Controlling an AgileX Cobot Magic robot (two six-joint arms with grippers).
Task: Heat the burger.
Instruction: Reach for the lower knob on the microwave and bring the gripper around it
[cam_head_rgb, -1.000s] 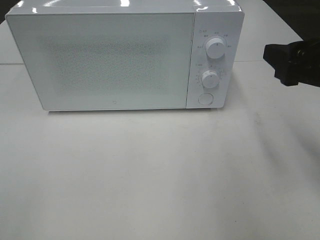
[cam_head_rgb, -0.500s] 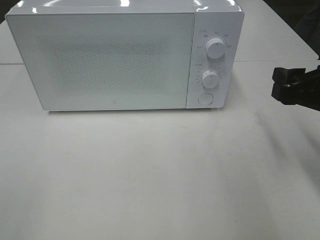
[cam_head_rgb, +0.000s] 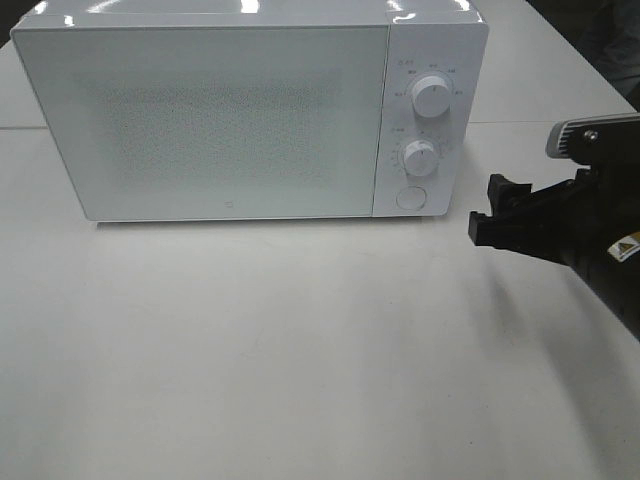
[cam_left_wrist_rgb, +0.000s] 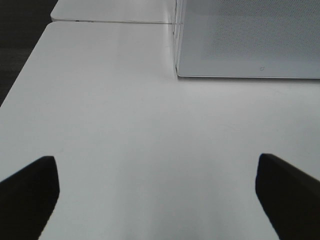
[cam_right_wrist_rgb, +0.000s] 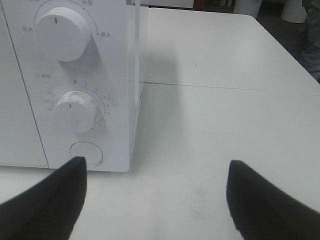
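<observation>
Only a little text can be read. On the microwave (cam_head_rgb: 230, 120) control panel (cam_right_wrist_rgb: 70, 75) at the right, a "0" stands just above the lower dial (cam_right_wrist_rgb: 76, 111). Tiny numerals run round its scale, too blurred to read. A small label up-left of that dial is unreadable. The upper dial (cam_right_wrist_rgb: 59, 29) has short Chinese-style labels left and right of it and one above, too small to read surely. Each dial has a red pointer line. A tiny logo mark (cam_head_rgb: 228, 208) sits low on the door, not legible. A yellow warning-triangle sticker (cam_head_rgb: 627, 249) is on the right arm (cam_head_rgb: 590, 235); its print is unreadable.
</observation>
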